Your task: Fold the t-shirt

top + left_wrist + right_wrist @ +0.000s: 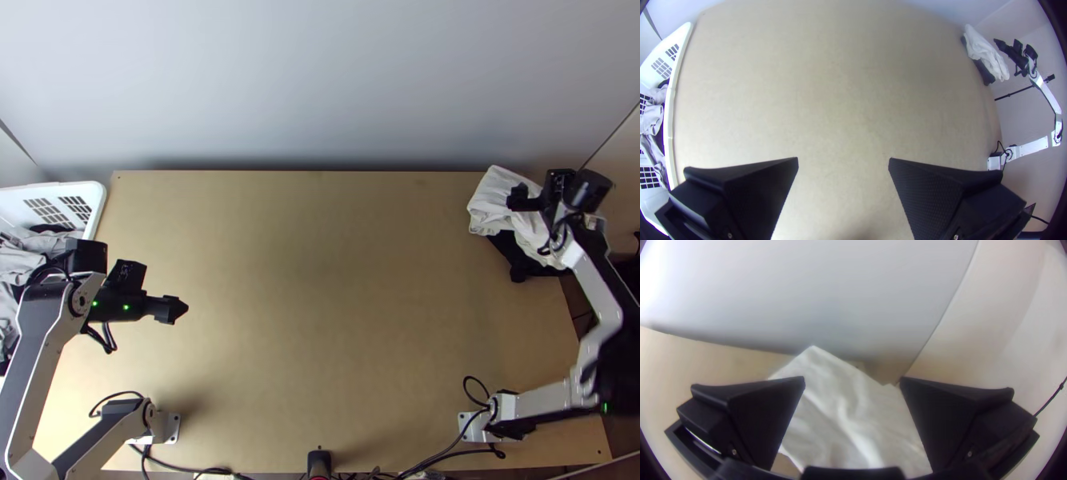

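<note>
At the top view's left, my left gripper hangs over the table; in the left wrist view my left gripper is open with bare table between its fingers. The right gripper is over the white cloth at the table's far right corner. In the right wrist view the right gripper is open, and the white cloth shows between its fingers. This cloth lies bunched on black cloth. Whether it is a t-shirt I cannot tell.
A white basket with grey, white and dark cloths stands at the left edge. The wooden table stretches between the arms, with a pale wall behind. Cables run along the near edge.
</note>
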Controlling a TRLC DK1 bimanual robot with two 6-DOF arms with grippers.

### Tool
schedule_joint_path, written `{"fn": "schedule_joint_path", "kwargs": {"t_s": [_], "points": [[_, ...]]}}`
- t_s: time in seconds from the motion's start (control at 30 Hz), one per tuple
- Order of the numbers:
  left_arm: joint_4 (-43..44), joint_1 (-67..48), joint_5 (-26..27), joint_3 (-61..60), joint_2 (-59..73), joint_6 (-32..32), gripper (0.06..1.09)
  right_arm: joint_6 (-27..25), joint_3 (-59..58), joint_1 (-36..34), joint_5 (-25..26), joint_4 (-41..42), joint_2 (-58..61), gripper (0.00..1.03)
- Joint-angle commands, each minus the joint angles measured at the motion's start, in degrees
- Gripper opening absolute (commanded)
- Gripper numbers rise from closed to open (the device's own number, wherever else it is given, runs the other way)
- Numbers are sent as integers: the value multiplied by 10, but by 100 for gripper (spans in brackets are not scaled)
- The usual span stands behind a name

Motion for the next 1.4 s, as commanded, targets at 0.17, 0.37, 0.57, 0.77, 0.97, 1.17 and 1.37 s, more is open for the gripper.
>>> {"fn": "schedule_joint_path", "kwargs": {"t_s": [0.17, 0.37, 0.57, 0.77, 0.97, 1.17, 1.37], "points": [[52, 2, -12, -19, -56, -11, 104, -2, -42, -35, -1, 44, 161, 99], [62, 2, -12, -29, -64, -14, 104, -7, -78, -54, -1, 70, 181, 99], [112, 2, -46, -41, -71, -30, 104, 9, -64, -57, -2, 71, 123, 99], [145, -2, -52, -44, -78, -40, 104, 43, 8, -34, -20, -2, 45, 99], [173, -3, -57, -42, -88, -39, 104, 156, 24, -6, -23, -16, -60, 99], [224, -4, -59, -59, -135, -44, 104, 188, -2, 85, -23, -63, -167, 99], [296, 1, -89, -95, -207, -41, 104, 164, -66, 199, -31, -140, -255, 99]]}}
